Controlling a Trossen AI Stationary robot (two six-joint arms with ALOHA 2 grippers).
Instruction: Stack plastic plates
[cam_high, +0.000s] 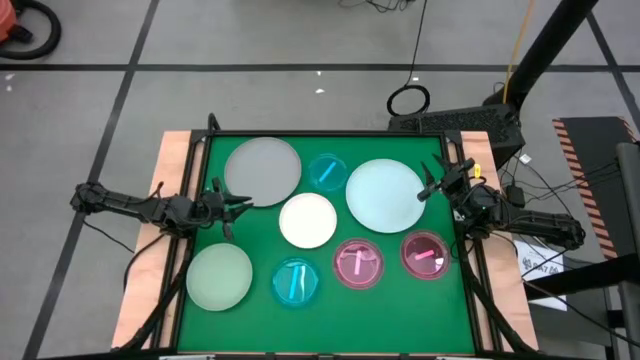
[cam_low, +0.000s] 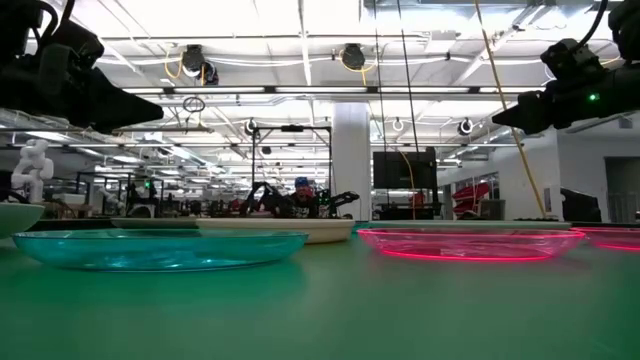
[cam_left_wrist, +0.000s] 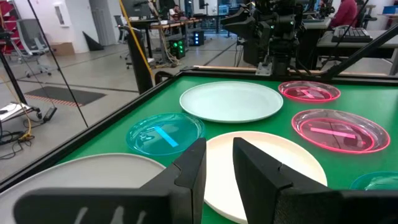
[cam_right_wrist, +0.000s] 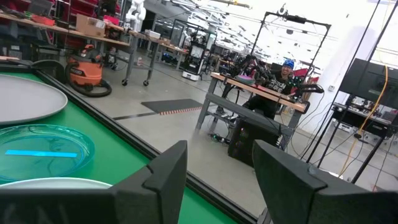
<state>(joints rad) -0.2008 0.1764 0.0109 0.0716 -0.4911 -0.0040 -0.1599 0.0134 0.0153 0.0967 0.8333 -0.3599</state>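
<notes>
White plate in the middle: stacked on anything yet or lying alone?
Lying alone. The white plate sits flat on the green mat, no plate under or on it; the grey plate lies apart beside it.

I see eight plates spread singly over the bench (cam_high: 200, 330), none stacked. At the back, left to right: a large plate (cam_high: 263, 171), a small dish (cam_high: 326, 171), a large plate (cam_high: 386, 195). A large plate (cam_high: 308, 221) lies at centre. In front: a large plate (cam_high: 219, 277), then three small dishes (cam_high: 296, 281) (cam_high: 358, 264) (cam_high: 426, 254).

Green table (cam_high: 330, 310) under eight plastic plates (cam_high: 308, 220)
</notes>
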